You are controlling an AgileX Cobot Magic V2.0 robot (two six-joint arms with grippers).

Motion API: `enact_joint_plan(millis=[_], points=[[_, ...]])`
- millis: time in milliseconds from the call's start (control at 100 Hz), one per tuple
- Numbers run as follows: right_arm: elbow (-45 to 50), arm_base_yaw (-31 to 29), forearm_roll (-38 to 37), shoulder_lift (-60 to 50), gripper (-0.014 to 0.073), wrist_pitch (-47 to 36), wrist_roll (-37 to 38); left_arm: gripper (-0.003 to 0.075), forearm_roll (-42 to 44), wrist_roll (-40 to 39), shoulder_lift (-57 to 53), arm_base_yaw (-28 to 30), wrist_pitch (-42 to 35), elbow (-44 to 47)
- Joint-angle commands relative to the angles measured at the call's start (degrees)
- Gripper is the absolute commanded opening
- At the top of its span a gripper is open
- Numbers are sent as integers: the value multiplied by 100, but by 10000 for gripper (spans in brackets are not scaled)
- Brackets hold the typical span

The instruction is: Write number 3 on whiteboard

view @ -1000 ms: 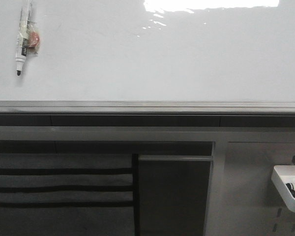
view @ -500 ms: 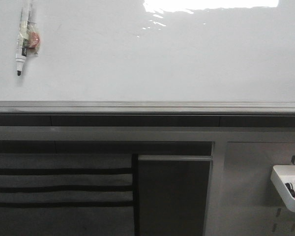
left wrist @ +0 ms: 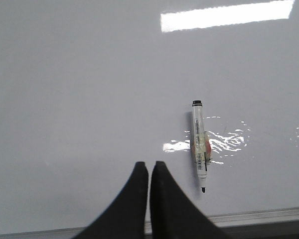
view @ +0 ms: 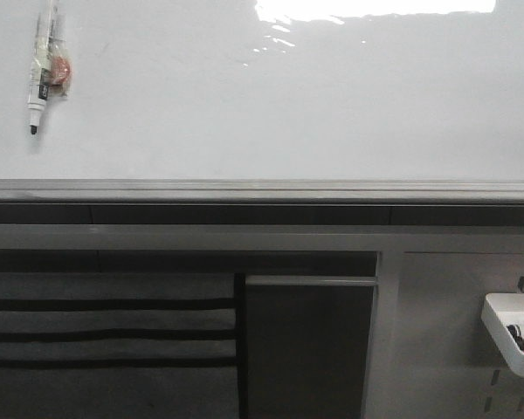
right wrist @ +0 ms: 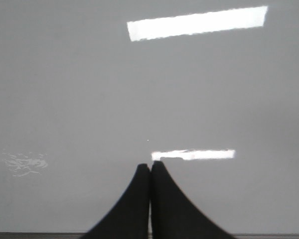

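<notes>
1. Before the whiteboard (left wrist: pixel 89 89), the left claw (left wrist: pixel 149 167) is clenched, its fingers pressed together on nothing.
2. Just beside it, a marker (left wrist: pixel 199 147) sticks to the board, tip down, above the ledge (view: pixel 262 188).
3. The right claw (right wrist: pixel 150 167) is also clenched and empty, facing bare board with glare.
4. No 3 shows on the whiteboard.

The whiteboard (view: pixel 288 105) is standing upright, filling the upper half of the front view. Its glossy white face is catching bright glare near the top edge, and a grey metal ledge (view: pixel 262 188) is running along its lower edge. No written stroke is showing on it.
</notes>
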Motion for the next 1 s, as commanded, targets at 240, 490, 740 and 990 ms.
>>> enact_joint_plan(millis=[240, 490, 740, 990], points=[[-199, -33, -48, 105, -29, -602, -21, -1, -238, -20, 107, 14, -612, -181], [-188, -33, -70, 105, 454, -623, -21, 435, -261, -20, 107, 14, -725, -181], [-188, -33, -70, 105, 656, -613, -21, 567, -266, -20, 107, 14, -725, -181], [-188, -33, -70, 105, 656, -613, -21, 565, -266, -20, 107, 14, -736, -181]])
